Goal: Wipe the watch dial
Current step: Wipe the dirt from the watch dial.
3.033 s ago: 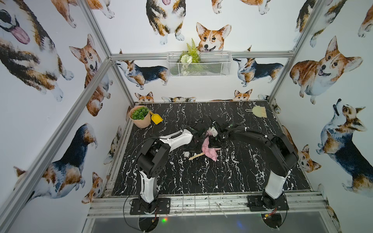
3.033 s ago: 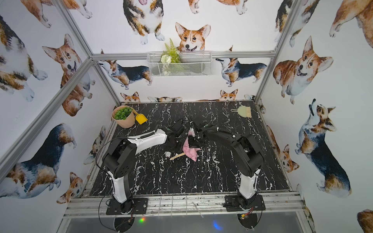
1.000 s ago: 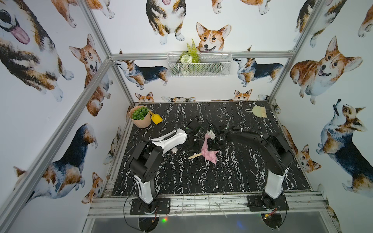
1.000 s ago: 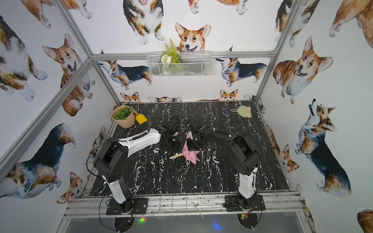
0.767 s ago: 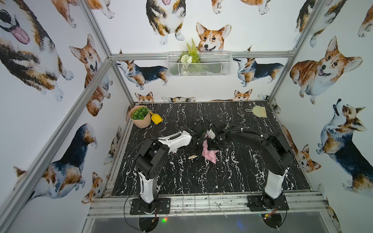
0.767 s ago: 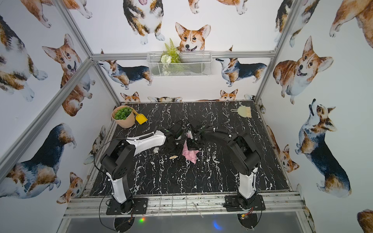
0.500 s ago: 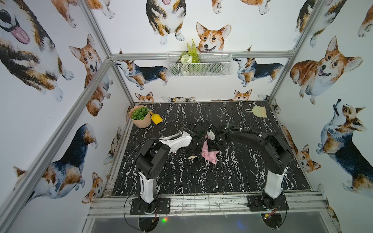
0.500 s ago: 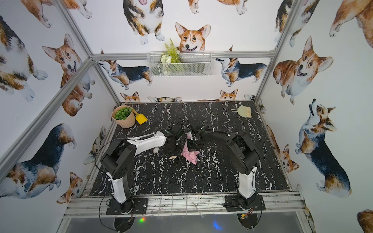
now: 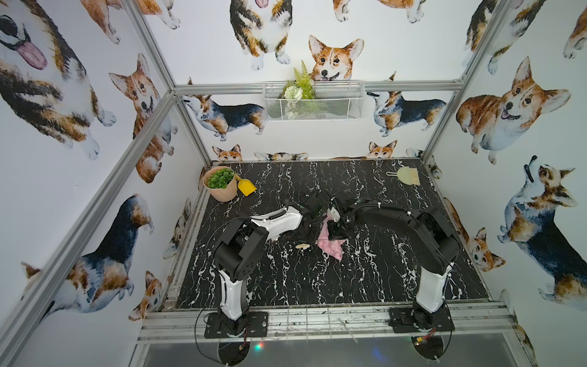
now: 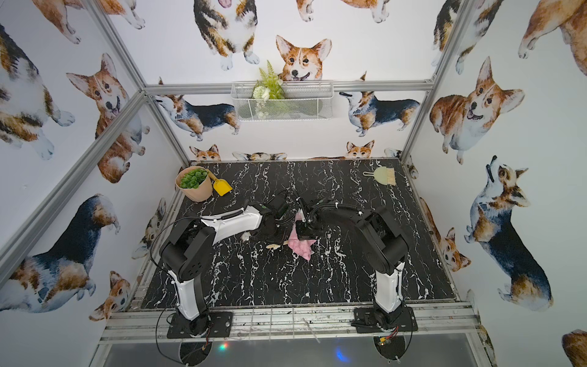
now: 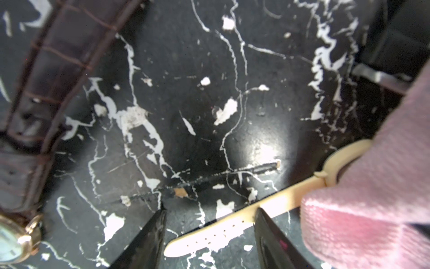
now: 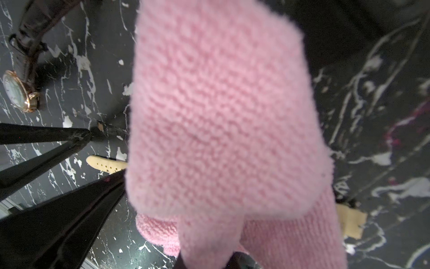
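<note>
Two watches lie on the tabletop [image 9: 381, 270], and that is my first worry: I could wipe the wrong one.

In both top views my left pincer [image 9: 306, 235] and right pincer [image 9: 333, 233] meet at the centre of the frame. The pink cloth [image 9: 330, 246] hangs from the right one onto the surface. Only the tip of a cream strap [image 9: 302, 245] pokes out at its left. From up here I cannot tell how either pincer stands.

In the left wrist view my left pincer stands open. Its two black fingers [image 11: 151, 237] at the bottom edge straddle the cream strap, which runs right and vanishes beneath the cloth. That watch's face is hidden; I judge it lies under the cloth, just beyond my fingertips. The brown-strapped watch [image 11: 53, 69] runs down the left edge, its dial [image 11: 9, 242] in the lower-left corner, well outside my fingers.

In the right wrist view the cloth fills the middle, and at the bottom edge my right pincer is clamped shut on it. The gold-rimmed dial [image 12: 14, 92] sits at the upper left, apart from the cloth.

As I judge the risks:
- Closing on the thin, flat strap could pinch nothing, or make it skid.
- The loose cloth could snag my left fingers.
- Wiping blind could drag an unpinned watch instead of cleaning it.
</note>
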Tool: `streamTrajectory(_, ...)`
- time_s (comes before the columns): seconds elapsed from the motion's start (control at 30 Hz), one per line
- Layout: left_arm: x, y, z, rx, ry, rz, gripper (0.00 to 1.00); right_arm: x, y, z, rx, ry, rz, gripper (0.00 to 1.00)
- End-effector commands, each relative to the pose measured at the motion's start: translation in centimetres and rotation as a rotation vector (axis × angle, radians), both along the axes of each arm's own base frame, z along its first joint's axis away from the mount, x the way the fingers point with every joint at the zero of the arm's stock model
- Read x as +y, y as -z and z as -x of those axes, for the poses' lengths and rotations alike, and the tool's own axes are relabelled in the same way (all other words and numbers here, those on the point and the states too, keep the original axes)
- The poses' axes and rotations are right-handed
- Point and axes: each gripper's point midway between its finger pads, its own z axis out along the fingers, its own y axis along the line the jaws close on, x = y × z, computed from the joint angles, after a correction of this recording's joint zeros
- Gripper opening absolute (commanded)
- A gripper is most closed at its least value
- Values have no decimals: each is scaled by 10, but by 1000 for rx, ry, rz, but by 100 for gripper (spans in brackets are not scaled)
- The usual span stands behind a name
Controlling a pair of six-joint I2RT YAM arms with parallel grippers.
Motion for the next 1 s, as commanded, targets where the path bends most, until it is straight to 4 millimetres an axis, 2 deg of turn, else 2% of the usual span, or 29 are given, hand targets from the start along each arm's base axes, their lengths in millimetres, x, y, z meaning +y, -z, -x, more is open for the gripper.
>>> streamTrajectory(0.0, 24, 30, 17, 64, -5, -104, 62, -12, 5, 0, 9, 27, 57, 0)
streamTrajectory(0.2, 42, 48, 32, 103, -6, -168, 61, -31, 11, 2, 45, 61, 78, 0)
streamTrajectory(0.43, 40, 51, 34, 113, -19, -156, 60, -61, 4, 0, 24, 82, 163, 0)
streamTrajectory(0.53, 39, 48, 31, 107, -16, -158, 60, -64, -9, 0, -5, 78, 146, 0)
streamTrajectory(0.6, 38, 47, 29, 101, -16, -155, 60, -58, -23, -2, -36, 77, 97, 0)
streamTrajectory(0.7, 33, 48, 29, 104, -21, -129, 60, -39, -51, -9, -110, 73, -2, 0)
streamTrajectory(0.8, 29, 49, 30, 111, -27, -114, 59, -19, -68, -17, -148, 55, -47, 0)
streamTrajectory(0.87, 28, 50, 31, 113, -29, -110, 59, -4, -66, -21, -136, 40, -59, 0)
streamTrajectory(0.97, 25, 50, 32, 119, -35, -96, 59, 8, -46, -25, -97, 36, -50, 0)
